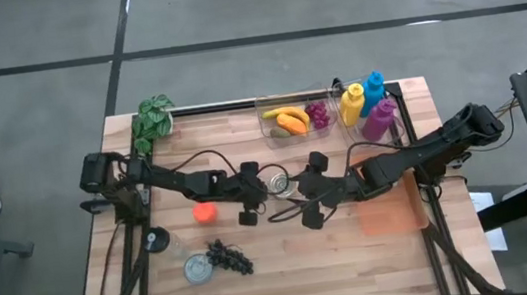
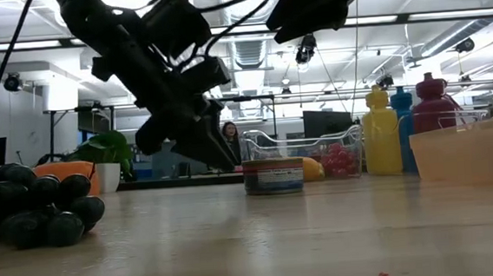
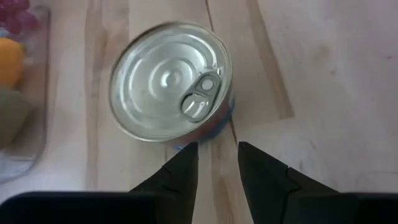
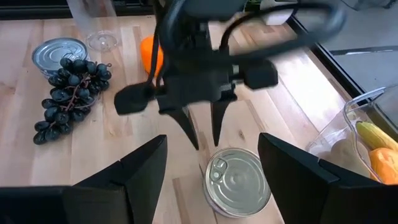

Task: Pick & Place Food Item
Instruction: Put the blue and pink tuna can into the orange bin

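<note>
In the high view, a round silver tin can with a pull-tab lid [image 1: 275, 179] stands upright on the light wooden slatted table [image 1: 289, 275], near the centre of the frame, between the two dark arms. The left gripper [image 1: 254, 191] sits just to the left of the can; in the left wrist view its two dark fingers [image 3: 180, 174] stand a narrow gap apart at the bottom centre of the frame, released, with nothing between them and the can's lid just above their tips. In the low view they hang tilted above the tabletop, left of the can, not touching it.

The right gripper [image 1: 309, 202] lies just right of and below the can in the high view. Its fingers [image 4: 140, 168] are spread wide in the right wrist view, unclenched, with the can low in the frame between them and no contact visible.

At the lower left of the high view, a bunch of dark purple grapes [image 1: 229, 257] lies beside a second silver can [image 1: 198, 267], with a small orange fruit [image 1: 205, 212] above them. A clear plastic tray of mixed fruit [image 1: 292, 118] sits at the upper centre, coloured bottles in yellow, blue and magenta [image 1: 365, 105] stand to its right, and a leafy green plant [image 1: 151, 121] occupies the upper left corner of the table. An orange rectangular container [image 1: 388, 211] rests at the right edge.
</note>
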Controlling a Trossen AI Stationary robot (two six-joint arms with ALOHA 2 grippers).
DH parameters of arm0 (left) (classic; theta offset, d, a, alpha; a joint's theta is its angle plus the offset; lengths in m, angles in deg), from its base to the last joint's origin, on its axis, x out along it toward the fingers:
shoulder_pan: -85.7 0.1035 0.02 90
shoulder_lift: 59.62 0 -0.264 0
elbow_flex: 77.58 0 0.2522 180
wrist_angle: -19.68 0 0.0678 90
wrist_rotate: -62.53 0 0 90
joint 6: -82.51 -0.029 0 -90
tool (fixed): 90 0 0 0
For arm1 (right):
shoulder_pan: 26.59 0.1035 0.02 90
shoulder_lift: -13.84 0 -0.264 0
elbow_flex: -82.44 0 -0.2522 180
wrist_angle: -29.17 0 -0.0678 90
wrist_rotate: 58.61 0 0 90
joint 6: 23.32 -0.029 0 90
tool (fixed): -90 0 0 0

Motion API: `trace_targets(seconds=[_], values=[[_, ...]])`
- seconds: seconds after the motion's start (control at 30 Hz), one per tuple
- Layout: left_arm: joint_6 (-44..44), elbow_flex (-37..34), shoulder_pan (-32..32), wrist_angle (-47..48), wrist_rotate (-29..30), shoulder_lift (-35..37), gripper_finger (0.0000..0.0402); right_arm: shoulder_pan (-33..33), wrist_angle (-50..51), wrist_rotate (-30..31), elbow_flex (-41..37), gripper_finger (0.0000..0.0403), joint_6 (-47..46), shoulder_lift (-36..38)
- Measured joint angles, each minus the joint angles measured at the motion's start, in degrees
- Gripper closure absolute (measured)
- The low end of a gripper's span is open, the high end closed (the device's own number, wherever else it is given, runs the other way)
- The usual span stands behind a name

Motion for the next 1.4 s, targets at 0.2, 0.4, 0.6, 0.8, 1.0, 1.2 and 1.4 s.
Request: trace_targets(seconds=[0.2,0.4,0.6,0.8,1.0,1.2,1.4], values=[[0.0,0.0,0.0,7.4,0.3,6.9,0.0284,0.0,0.4,0.0,-0.2,0.0167,0.0,0.0],[0.1,0.0,0.0,12.6,0.4,15.8,0.0284,-0.2,0.9,-0.9,-0.2,0.0188,-1.1,0.0],[-0.3,0.0,0.0,18.3,0.5,25.6,0.0284,-1.4,3.0,-1.0,-0.9,0.0225,-3.7,0.0],[-0.5,0.0,0.0,22.1,0.5,32.8,0.0284,-4.5,3.1,-1.8,-3.8,0.0263,-8.9,0.0],[-0.3,0.0,0.0,22.2,0.7,35.6,0.0284,-8.3,3.0,-4.7,-6.7,0.0289,-13.1,0.0],[-0.3,0.0,0.0,22.9,1.1,35.0,0.0284,-10.4,2.9,-5.0,-7.8,0.0311,-14.0,0.0],[-0.4,0.0,0.0,22.7,1.1,35.0,0.0284,-10.7,2.9,-5.7,-8.0,0.0345,-18.1,-0.5]])
